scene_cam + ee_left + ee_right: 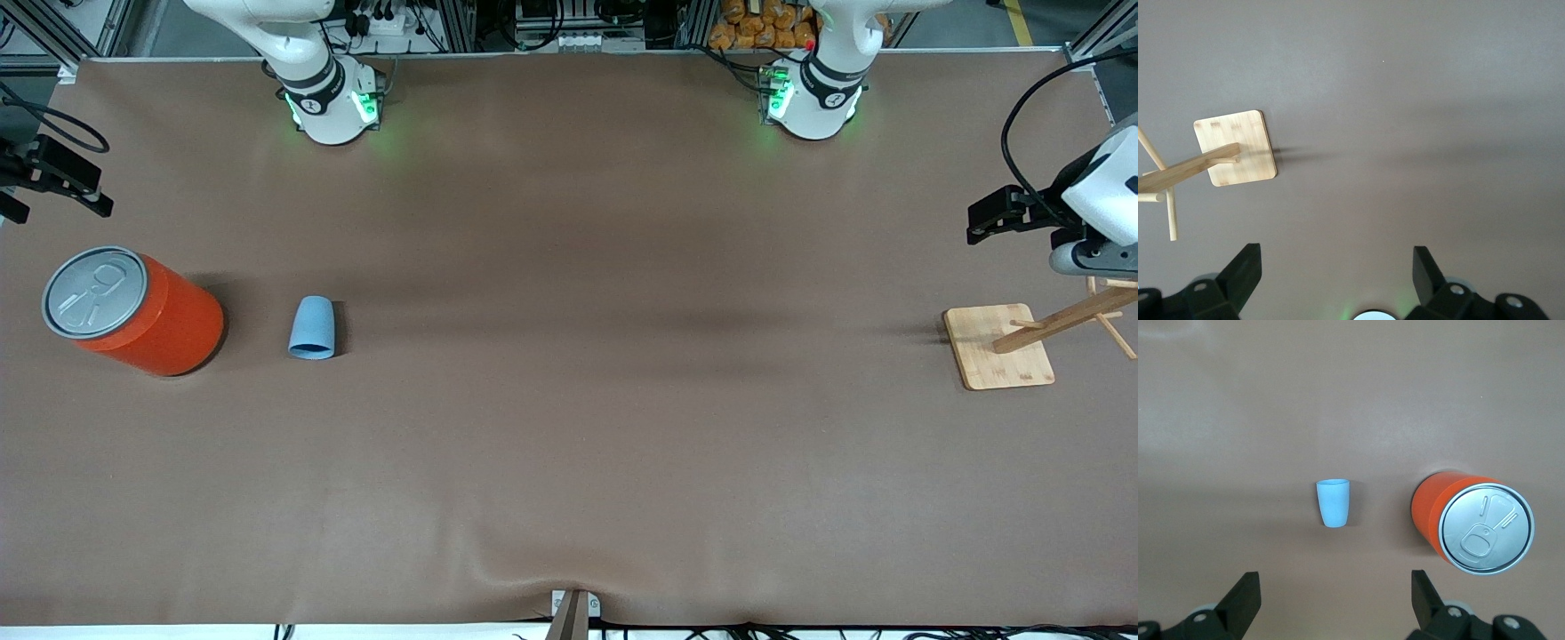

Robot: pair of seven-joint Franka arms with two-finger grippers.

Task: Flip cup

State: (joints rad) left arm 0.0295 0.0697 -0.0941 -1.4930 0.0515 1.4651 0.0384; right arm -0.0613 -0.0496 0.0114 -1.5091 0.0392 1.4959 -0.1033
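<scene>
The light-blue cup [312,329] sits on the brown table toward the right arm's end, beside the orange can; its wider end points toward the front camera and the dark inside shows. The right wrist view also has the cup [1333,503], with nothing touching it. My right gripper [1335,583] hangs open and empty, high over the table's end by the can [62,182]. My left gripper [1336,257] is open and empty too, up in the air over the left arm's end of the table [1000,213].
A large orange can [133,311] with a grey pull-tab lid stands upright beside the cup. A bamboo stand with a square base [997,347] and slanting pegs sits under the left gripper. A brown mat covers the table [622,400].
</scene>
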